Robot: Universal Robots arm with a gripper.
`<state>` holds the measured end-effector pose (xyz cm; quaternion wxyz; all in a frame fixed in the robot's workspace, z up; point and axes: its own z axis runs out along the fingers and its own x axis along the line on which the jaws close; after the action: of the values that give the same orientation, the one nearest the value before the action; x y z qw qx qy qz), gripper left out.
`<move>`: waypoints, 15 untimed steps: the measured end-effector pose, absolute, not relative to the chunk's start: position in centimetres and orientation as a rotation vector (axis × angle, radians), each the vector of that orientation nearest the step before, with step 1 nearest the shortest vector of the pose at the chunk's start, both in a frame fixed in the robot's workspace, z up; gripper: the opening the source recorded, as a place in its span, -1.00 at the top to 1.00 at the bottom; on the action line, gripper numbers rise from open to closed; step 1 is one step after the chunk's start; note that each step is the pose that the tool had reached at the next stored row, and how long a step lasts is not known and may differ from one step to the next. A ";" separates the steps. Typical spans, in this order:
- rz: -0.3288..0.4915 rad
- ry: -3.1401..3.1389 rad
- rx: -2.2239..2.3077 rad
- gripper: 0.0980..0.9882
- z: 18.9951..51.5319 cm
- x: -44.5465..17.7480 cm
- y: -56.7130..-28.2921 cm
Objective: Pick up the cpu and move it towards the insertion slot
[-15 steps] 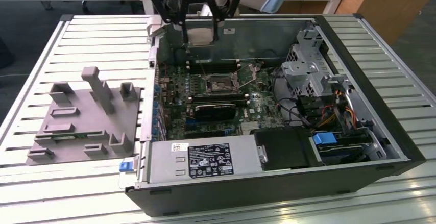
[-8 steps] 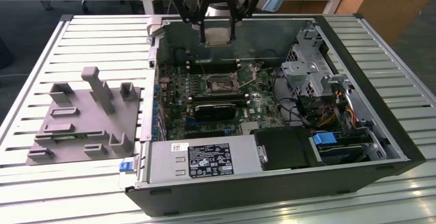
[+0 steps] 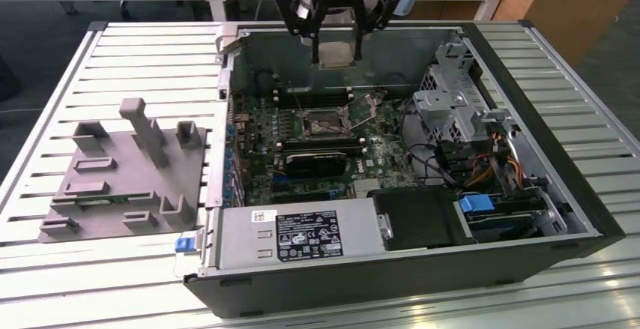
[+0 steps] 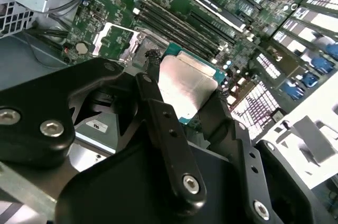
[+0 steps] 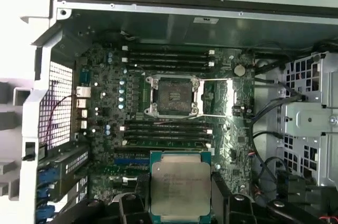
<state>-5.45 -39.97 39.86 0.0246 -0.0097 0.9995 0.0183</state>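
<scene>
My gripper (image 3: pixel 336 58) hangs high over the open computer case, shut on the cpu (image 3: pixel 337 52), a flat silvery square chip with a green edge. In both wrist views the cpu (image 4: pixel 186 84) (image 5: pixel 179 183) sits clamped between the two black fingers (image 4: pixel 158 108). The insertion slot (image 3: pixel 327 123) is a dark square socket in a shiny metal bracket on the motherboard, below the held chip. In the first wrist view the insertion slot (image 5: pixel 172 95) lies open, apart from the chip. In the second wrist view the socket bracket (image 4: pixel 117 39) shows beyond the fingers.
The black computer case (image 3: pixel 520 216) lies open on a slatted metal table (image 3: pixel 120 59). A grey plastic tray (image 3: pixel 125 171) with upright posts stands at the exterior view's left. Long black memory slots (image 5: pixel 166 131) flank the socket. A drive cage (image 3: pixel 455 104) and cables fill the case's other end.
</scene>
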 end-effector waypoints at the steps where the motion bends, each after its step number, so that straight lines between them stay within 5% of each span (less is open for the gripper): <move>1: 0.057 3.094 -0.030 0.00 39.7 -5.3 -39.8; 15: 0.057 3.118 -0.029 0.00 38.2 -3.7 -36.8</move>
<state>-3.72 -36.76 38.19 0.0113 -0.0094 0.9997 0.0184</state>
